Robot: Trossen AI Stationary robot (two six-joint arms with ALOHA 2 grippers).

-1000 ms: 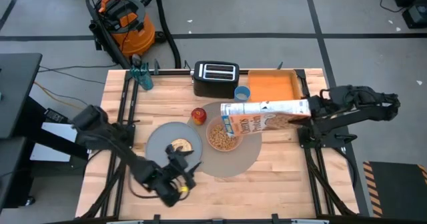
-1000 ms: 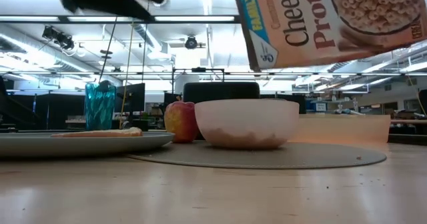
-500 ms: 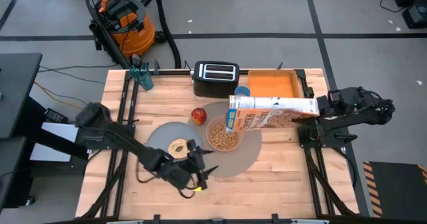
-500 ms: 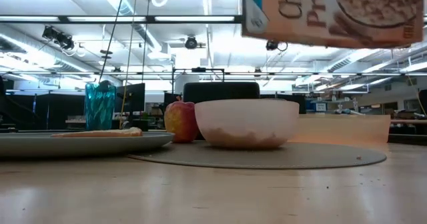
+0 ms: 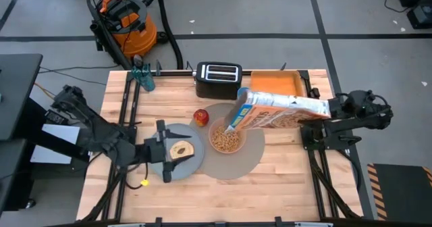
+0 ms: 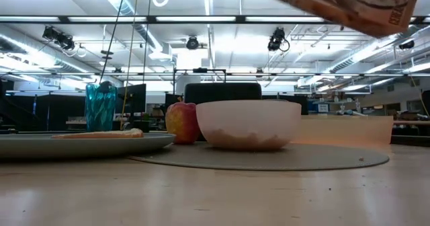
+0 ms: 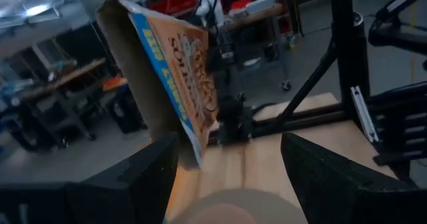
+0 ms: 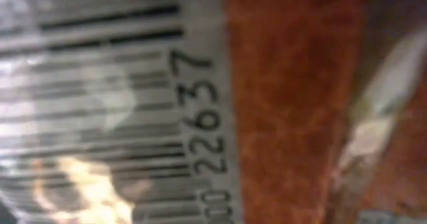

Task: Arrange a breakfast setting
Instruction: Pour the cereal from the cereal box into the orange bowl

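Observation:
A pink bowl [image 5: 226, 139] with cereal in it stands on the grey mat [image 5: 246, 165]. Left of it the grey-blue plate [image 5: 177, 165] carries the bagel [image 5: 181, 149]. The red apple [image 5: 200, 117] sits at the mat's far edge. My right gripper [image 5: 329, 109] is shut on a cereal box [image 5: 280, 112], held in the air right of the bowl; part of the box also shows in the low view [image 6: 349, 1]. My left gripper [image 5: 164, 153] is open and empty over the plate's left part. No spoon shows. My right gripper holds the cereal box by its right end [image 5: 318, 108], the end with the barcode [image 8: 120, 97]. The fingers come level from the table's right side. The box is lifted clear and lies roughly level, and its open left end [image 5: 239, 112] is above the bowl's far rim.
A black toaster [image 5: 218, 78] and an orange tray [image 5: 275, 86] stand along the far edge, with a teal cup [image 5: 143, 78] at the far left. Bare wood lies along the near edge and at the near right.
My right gripper has stayed near the table's right edge. The cereal box has rolled onto its narrow side and climbed partly out of the low view. My left gripper has swung from the near edge toward the far side, coming over the plate.

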